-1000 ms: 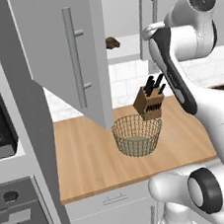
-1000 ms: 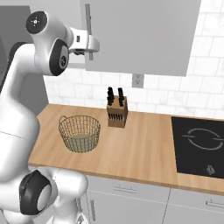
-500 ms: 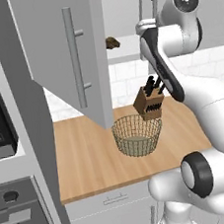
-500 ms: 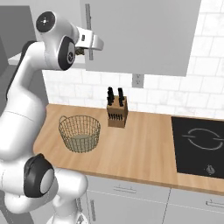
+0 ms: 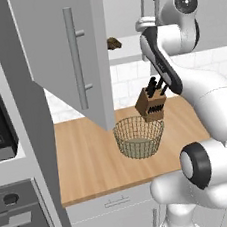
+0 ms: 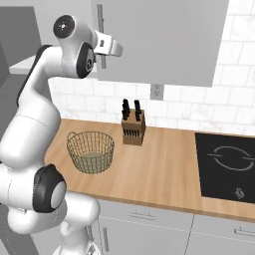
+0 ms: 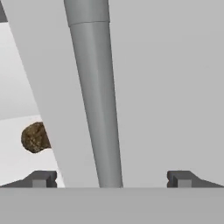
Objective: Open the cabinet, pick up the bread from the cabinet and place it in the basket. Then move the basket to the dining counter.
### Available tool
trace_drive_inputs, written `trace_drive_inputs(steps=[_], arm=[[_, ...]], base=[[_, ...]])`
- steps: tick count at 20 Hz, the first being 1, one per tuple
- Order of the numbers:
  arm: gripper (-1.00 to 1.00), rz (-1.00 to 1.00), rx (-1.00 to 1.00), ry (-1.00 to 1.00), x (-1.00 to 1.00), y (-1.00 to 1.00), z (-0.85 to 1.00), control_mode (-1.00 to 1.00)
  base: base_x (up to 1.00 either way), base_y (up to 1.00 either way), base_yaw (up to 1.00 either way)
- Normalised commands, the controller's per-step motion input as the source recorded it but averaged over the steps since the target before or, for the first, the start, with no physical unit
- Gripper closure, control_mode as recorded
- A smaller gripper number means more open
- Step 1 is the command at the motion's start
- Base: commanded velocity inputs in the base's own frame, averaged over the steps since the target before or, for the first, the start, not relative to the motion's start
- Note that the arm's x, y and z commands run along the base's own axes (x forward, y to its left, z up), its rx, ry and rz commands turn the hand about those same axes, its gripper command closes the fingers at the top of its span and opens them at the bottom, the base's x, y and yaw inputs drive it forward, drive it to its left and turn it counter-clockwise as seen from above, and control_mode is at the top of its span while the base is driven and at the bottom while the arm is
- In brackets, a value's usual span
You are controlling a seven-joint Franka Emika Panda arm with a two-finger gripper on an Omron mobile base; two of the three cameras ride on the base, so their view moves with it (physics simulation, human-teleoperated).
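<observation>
hand view: gripper spread before unlabelled cabinet handle.

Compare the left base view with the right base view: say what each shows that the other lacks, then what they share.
Left base view alone: the open cabinet door swung out, the bread on the pale shelf behind it, and an oven at lower left. Right base view alone: the black cooktop and a wall outlet. Both: the empty basket on the wood worktop, the knife block behind it, and the raised white arm.
</observation>
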Motion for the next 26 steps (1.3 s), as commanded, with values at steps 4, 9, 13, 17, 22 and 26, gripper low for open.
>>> trace_drive_inputs(steps=[4,9,13,17,22,26], arm=[[1.0,0.02,0.03,-0.01,0.25,0.0,-0.04,-1.0],[1.0,0.02,0.04,0.0,0.28,-0.06,-0.05,-1.0],[1.0,0.02,0.04,0.0,0.09,-0.06,0.0,-1.0],[1.0,0.0,0.0,-0.02,-0.27,0.0,0.0,-1.0],[1.0,0.0,0.0,-0.12,-0.92,-0.11,0.0,-1.0],[1.0,0.0,0.0,-0.13,-1.0,-0.35,0.0,-1.0]], base=[[0.0,0.0,0.0],[0.0,0.0,0.0],[0.0,0.0,0.0],[0.0,0.0,0.0],[0.0,0.0,0.0],[0.0,0.0,0.0]])
